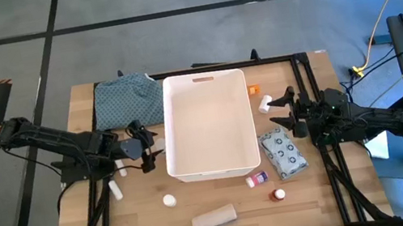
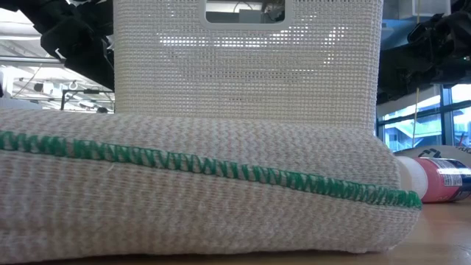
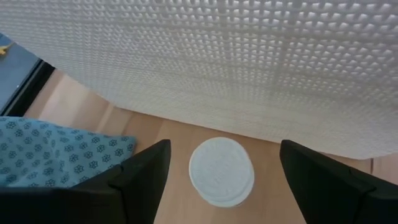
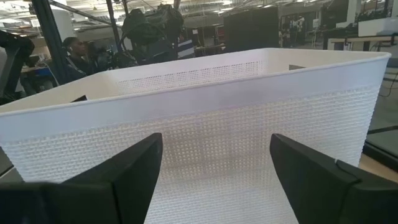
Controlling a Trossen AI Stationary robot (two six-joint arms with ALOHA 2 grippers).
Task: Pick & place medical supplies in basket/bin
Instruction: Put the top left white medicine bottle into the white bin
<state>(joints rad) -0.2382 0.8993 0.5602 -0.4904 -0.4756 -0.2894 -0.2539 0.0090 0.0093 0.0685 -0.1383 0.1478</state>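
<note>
Looking past the left gripper, spread open, its wrist view showed a white roll on the wooden table beside the bin; the right gripper gaped too.

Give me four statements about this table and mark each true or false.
1. The white rectangular plastic tub holds no supplies. True.
2. The left hand is clamped on a white roll. False: its fingers stand open on either side of the small white round roll, apart from it.
3. The teal patterned cloth lies inside the tub. False: it lies on the table beside the tub.
4. The grey-patterned white packet lies on the table beside the tub. True.
</note>
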